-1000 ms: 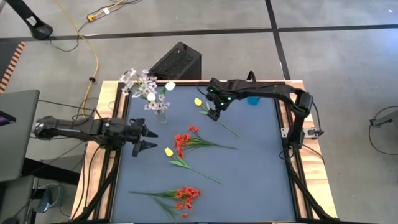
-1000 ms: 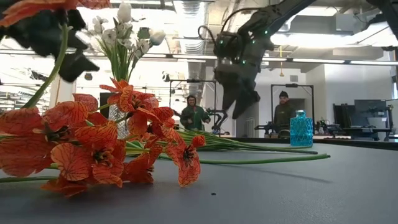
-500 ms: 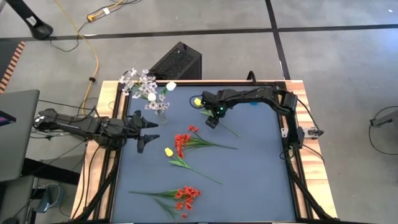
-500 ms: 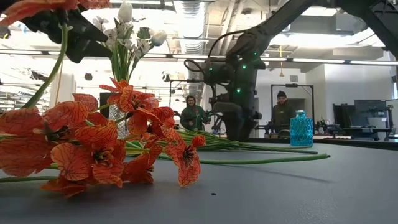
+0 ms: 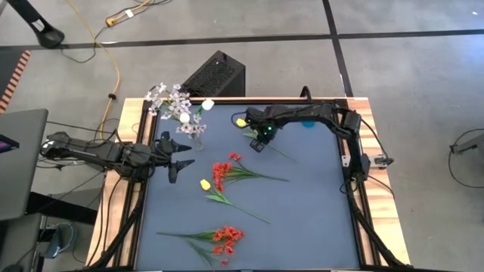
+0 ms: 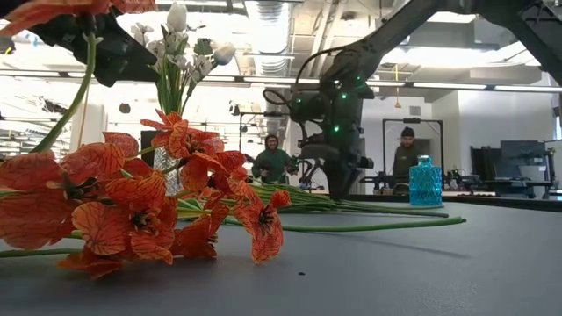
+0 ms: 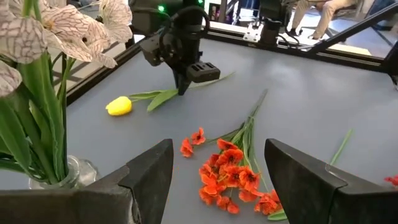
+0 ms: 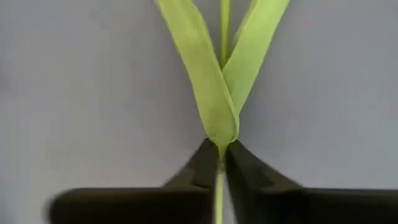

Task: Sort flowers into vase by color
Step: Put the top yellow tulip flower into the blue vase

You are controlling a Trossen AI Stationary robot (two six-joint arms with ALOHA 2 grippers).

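Grey-blue surface [image 5: 302,196]: yellow tulip [image 5: 240,122] lying near the far edge; right gripper [image 5: 258,145] pinching its thin, light, bendy stem [image 8: 219,186] below the leaves, likely the best hold. Left gripper [image 7: 217,180] hanging spread, empty.

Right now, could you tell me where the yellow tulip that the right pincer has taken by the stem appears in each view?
High view: yellow tulip at the mat's far edge, beside the right pincer.
Low view: its blossom cannot be made out.
Left wrist view: blossom beside the glass vase.
Right wrist view: only stem and leaves.
Shared landmark: the right pincer.
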